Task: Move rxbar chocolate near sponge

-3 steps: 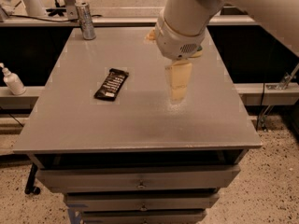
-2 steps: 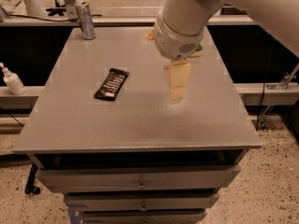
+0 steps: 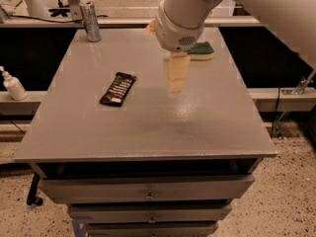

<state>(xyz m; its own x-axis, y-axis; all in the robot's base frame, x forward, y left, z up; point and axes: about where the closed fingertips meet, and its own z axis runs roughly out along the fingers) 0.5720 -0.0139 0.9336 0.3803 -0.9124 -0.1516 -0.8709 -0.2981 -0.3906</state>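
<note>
Bulky white arm [image 3: 183,11] with what looks like a dotted vent; pale cream claw [image 3: 176,77] hangs above the table [image 3: 148,132].

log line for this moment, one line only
stage: bar not yet grasped | gripper: over table, between bar and sponge | bar: flat, left of centre | sponge: back right, partly behind arm

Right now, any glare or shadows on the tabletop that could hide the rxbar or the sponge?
Camera view: soft sheen on the table right of centre, below the tool hanging over mid-table; faint shadow patch toward the front edge; neither touches the rxbar chocolate, dark against the grey; the sponge at the back is evenly lit, left end hidden by the arm.
</note>
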